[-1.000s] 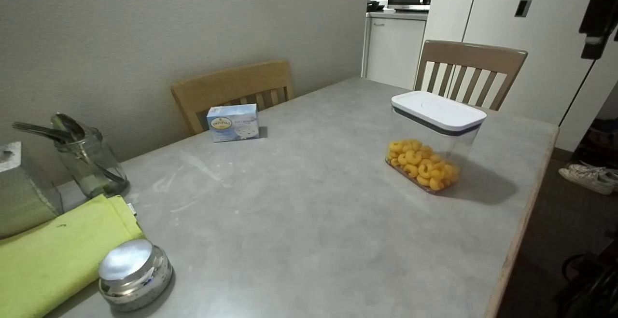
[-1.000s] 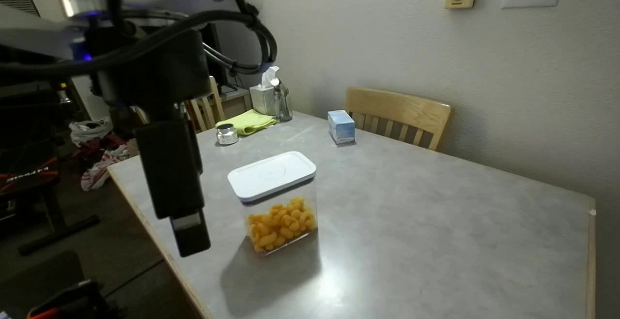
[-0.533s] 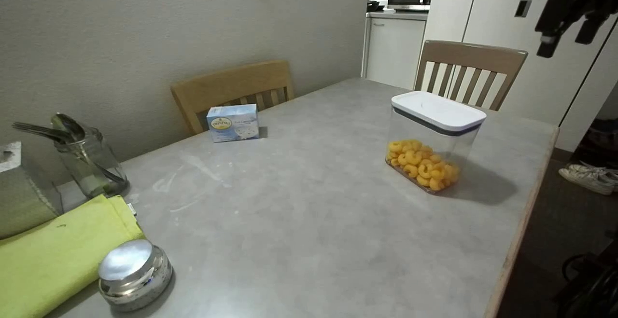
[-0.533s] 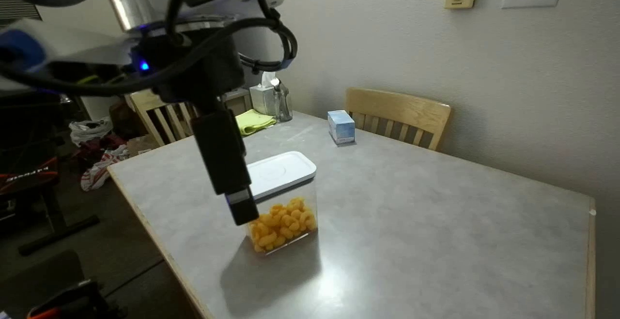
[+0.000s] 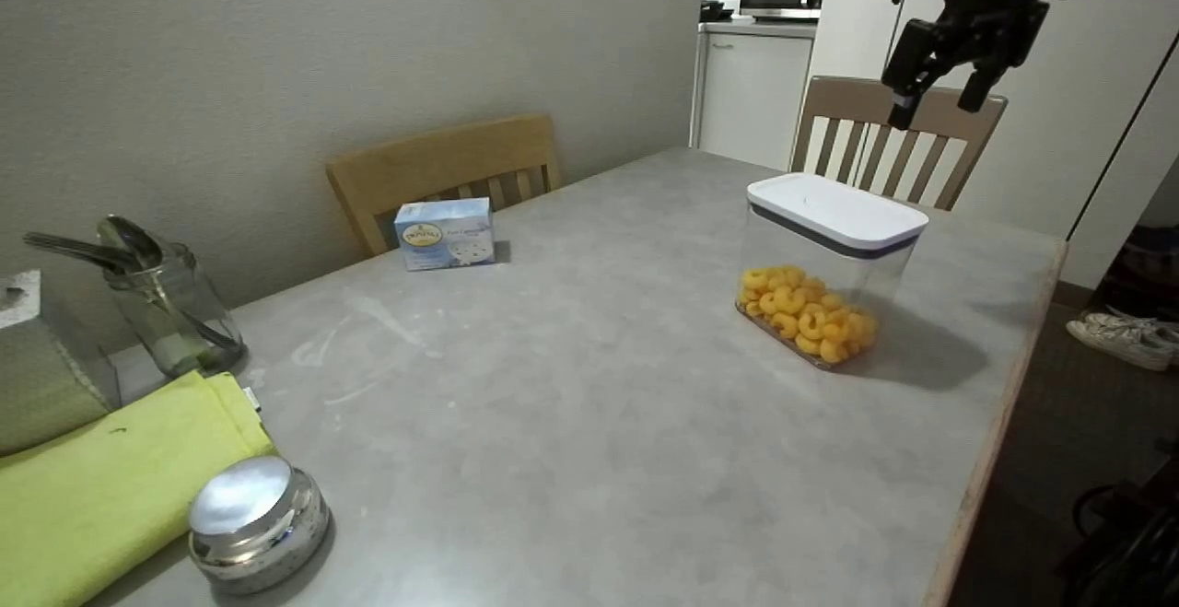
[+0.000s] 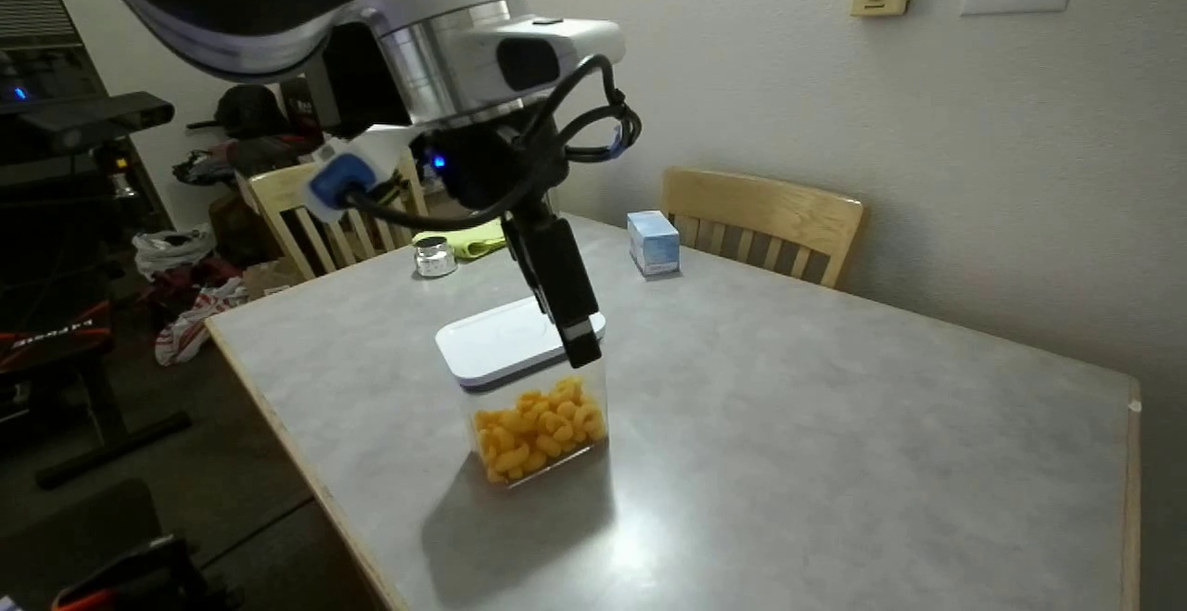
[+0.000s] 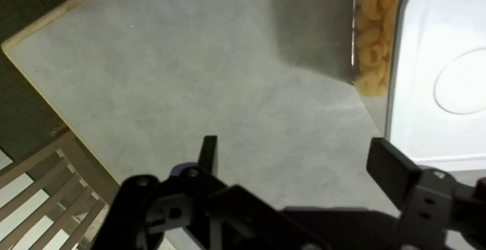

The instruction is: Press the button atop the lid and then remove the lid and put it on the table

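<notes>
From the left in an exterior view, a tissue box (image 5: pixel 55 372) stands just beside a glass jar (image 5: pixel 180 317) of cutlery. Nearer lies a folded yellow-green cloth (image 5: pixel 120 487), with a round silvery jar (image 5: pixel 258 526) at its right. Farther off and to the right, a small blue-white box (image 5: pixel 446 236) stands in front of a wooden chair (image 5: pixel 447 154).

Well to the right, a clear container (image 5: pixel 822 264) stands upright on the grey table (image 5: pixel 553 423), part filled with yellow-orange curled pieces (image 5: pixel 811 317). The white lid (image 5: pixel 834 209) is on top of it. In the wrist view the button (image 7: pixel 464 83) is a round outline in the lid; whether it sits proud or flush is too fine to tell, so I cannot say if it is pressed.

Beyond the container and higher up, the gripper (image 5: pixel 938 110) hangs off to one side, its fingers well apart with nothing held, only tabletop showing between them.

I judge this to be the approach. Apart from the button, which I cannot settle, everything is left: coming over the lid, pressing, gripping, lifting it off, and setting it on the table.
</notes>
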`<state>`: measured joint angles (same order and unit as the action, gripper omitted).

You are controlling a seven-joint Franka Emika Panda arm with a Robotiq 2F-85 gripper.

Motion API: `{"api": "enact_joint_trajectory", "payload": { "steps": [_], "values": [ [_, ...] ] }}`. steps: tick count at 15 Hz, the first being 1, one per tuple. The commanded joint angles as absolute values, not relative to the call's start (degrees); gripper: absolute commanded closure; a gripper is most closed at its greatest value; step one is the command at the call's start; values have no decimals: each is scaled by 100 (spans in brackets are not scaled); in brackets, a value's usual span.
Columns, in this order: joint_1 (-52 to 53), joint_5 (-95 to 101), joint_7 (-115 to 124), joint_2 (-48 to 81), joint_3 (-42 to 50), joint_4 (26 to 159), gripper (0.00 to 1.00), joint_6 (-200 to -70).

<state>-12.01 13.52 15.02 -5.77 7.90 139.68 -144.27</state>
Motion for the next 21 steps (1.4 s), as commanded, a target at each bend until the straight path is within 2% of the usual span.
{"api": "enact_joint_trajectory", "payload": {
  "steps": [1,9,18,19,21],
  "values": [
    [-1150,1339,1546,-503,793,13894,0,-14412],
    [-855,616,1782,-423,650,14034,0,-14622],
    [-522,839,1645,100,384,13414,0,-14457],
    [-501,854,1657,182,380,13348,25,-14445],
    [-452,871,1670,328,389,13217,33,-14400]
  ]
}}
